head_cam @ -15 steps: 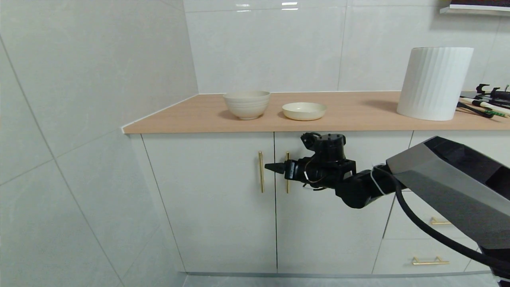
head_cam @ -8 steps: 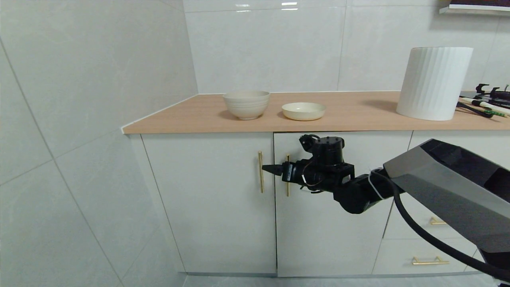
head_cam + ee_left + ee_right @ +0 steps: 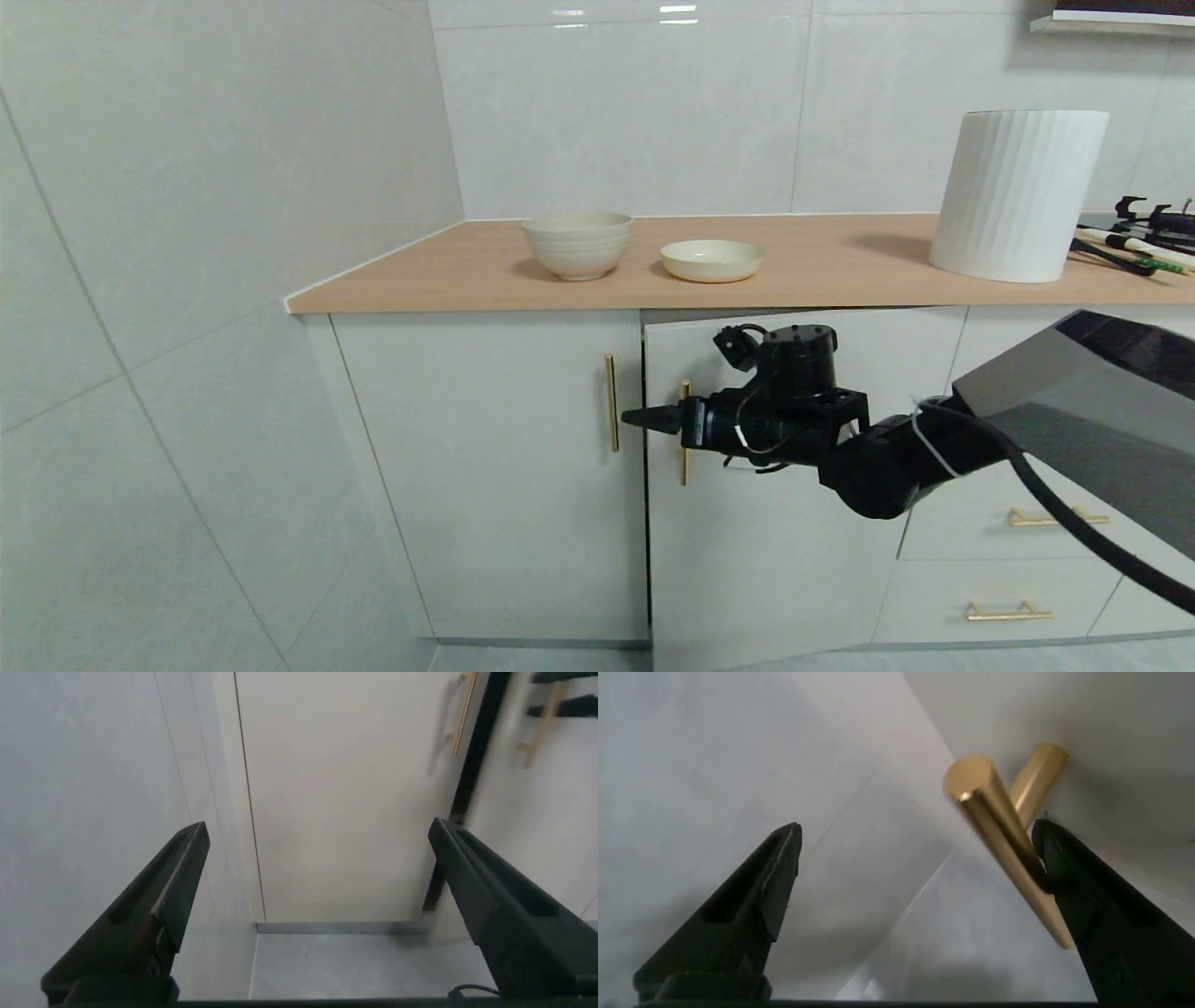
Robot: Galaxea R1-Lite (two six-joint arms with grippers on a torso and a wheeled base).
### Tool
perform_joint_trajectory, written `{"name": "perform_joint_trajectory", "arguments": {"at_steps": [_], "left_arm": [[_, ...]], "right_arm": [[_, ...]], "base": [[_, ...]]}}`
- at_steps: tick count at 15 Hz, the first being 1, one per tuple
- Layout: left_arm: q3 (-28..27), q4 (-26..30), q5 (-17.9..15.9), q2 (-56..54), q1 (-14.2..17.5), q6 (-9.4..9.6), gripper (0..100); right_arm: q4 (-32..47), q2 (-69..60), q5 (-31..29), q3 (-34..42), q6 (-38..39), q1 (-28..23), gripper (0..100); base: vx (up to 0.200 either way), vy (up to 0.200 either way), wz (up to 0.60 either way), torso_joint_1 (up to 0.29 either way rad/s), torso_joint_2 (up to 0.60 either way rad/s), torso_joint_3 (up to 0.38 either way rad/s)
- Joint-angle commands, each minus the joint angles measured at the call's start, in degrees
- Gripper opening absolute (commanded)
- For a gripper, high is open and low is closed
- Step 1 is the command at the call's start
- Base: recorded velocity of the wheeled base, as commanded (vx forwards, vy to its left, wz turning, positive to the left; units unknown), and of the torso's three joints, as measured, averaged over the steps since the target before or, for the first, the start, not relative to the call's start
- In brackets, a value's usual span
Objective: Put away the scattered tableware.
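Right pincer (image 3: 915, 829) spread, gold handle (image 3: 999, 831) between fingers, touching one: hooking, not pinching. Door (image 3: 775, 560) ajar, free edge just off frame. Left pincer (image 3: 318, 829) spread too, empty, low before left door (image 3: 346, 784). Up on table (image 3: 448, 280): bowl (image 3: 579, 245) and dish (image 3: 712, 259), near each other, not touching, ungrasped. Step in hand, likely: opening cabinet for stowing. Next: swing door wide along hinge arc, mind handle slipping off, then let go, go up for bowl.
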Motion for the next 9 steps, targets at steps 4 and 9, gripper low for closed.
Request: {"name": "perform_joint_trajectory", "arguments": {"at_steps": [4, 9], "left_arm": [[0.00, -0.01, 0.01, 0.00, 0.01, -0.01, 100], [0.00, -0.01, 0.01, 0.00, 0.01, -0.01, 100]], "right_arm": [[-4.41, -12.86, 3.77, 16.46, -0.09, -0.05, 100], [-8.71, -18.31, 7.37, 25.69, 0.09, 1.97, 100]], "base": [[0.000, 0.000, 0.00, 0.000, 0.00, 0.000], [0.000, 0.000, 0.00, 0.000, 0.00, 0.000]]}}
